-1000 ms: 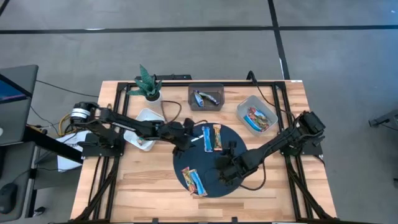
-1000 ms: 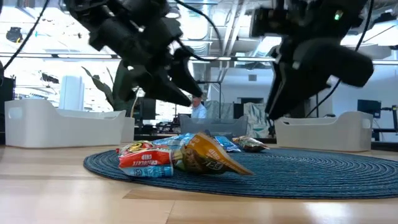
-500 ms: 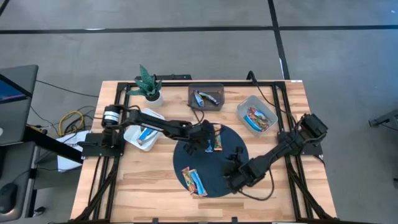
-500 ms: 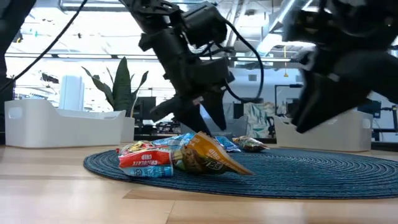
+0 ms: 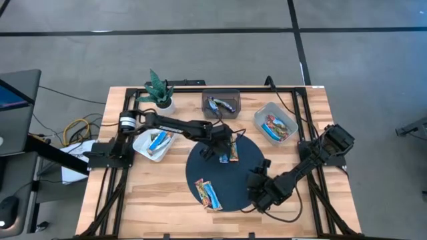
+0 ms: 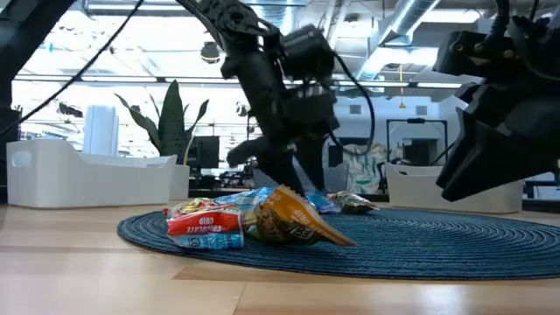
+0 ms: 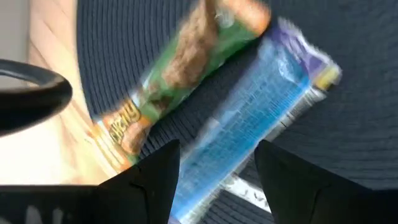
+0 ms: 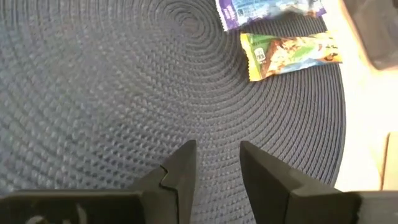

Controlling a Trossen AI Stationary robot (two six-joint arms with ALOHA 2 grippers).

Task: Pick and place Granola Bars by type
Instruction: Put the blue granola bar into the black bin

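Now our left gripper point(image 7: 214, 180) has come down over the blue bar point(image 7: 249, 134) beside the green bar point(image 7: 180, 78) at the far edge of the round dark mat point(image 5: 243, 157), fingers apart astride it, so we judge a grasp is close. Our right gripper point(image 8: 214, 168) has withdrawn to the mat's right edge, open and empty. Behind the wooden table point(image 5: 160, 200) lies a bright office.

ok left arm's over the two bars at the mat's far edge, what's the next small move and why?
Probably lower the left gripper and close on the blue bar: its open fingers straddle that bar's end, with the green-orange bar lying alongside. The right gripper hangs open above bare mat.
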